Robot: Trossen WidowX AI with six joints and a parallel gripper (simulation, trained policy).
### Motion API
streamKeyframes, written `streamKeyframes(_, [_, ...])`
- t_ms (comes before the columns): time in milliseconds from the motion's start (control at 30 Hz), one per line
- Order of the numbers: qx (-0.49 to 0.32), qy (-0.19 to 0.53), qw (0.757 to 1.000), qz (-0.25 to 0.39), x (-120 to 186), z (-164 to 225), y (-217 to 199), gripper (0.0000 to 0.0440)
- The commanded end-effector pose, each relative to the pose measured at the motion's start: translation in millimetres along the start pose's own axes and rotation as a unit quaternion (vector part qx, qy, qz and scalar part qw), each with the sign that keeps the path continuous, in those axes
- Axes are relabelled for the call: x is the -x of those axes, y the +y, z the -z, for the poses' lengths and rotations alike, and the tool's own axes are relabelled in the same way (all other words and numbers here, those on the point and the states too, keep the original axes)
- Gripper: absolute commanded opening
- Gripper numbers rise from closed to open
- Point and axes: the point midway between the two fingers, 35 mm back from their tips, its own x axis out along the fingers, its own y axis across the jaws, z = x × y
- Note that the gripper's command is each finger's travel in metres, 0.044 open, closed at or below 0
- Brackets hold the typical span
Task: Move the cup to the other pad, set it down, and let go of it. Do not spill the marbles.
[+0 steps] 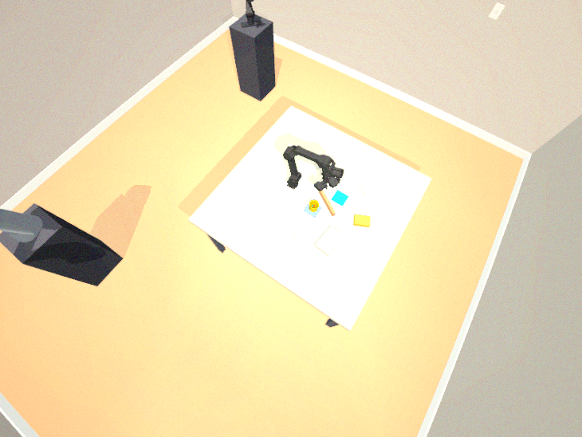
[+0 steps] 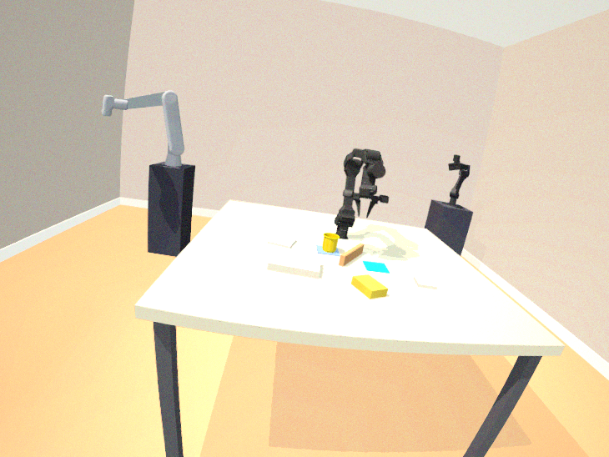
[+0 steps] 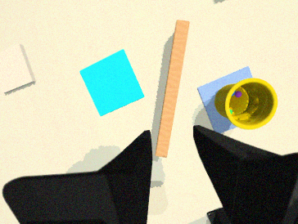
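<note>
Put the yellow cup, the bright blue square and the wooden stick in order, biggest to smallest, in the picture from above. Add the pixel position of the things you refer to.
1. Wooden stick (image 1: 327,202) (image 2: 351,254) (image 3: 172,90)

Bright blue square (image 1: 340,198) (image 2: 376,267) (image 3: 111,82) and yellow cup (image 1: 313,205) (image 2: 329,243) (image 3: 220,100): too close to rank surely.

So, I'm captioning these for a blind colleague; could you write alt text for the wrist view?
A yellow cup with marbles inside stands on a blue pad. A wooden bar lies between it and a cyan pad. The open, empty gripper shows in front.
</note>
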Motion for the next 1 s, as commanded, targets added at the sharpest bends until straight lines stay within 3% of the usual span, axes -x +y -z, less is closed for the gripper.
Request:
streamKeyframes(0, [0.004,0.020,1.000,0.016,-2.1,1.4,-5.9,0.0155])
streamKeyframes(967, [-0.010,0.132,0.988,0.079,-41.3,10.6,-42.2,0.0181])
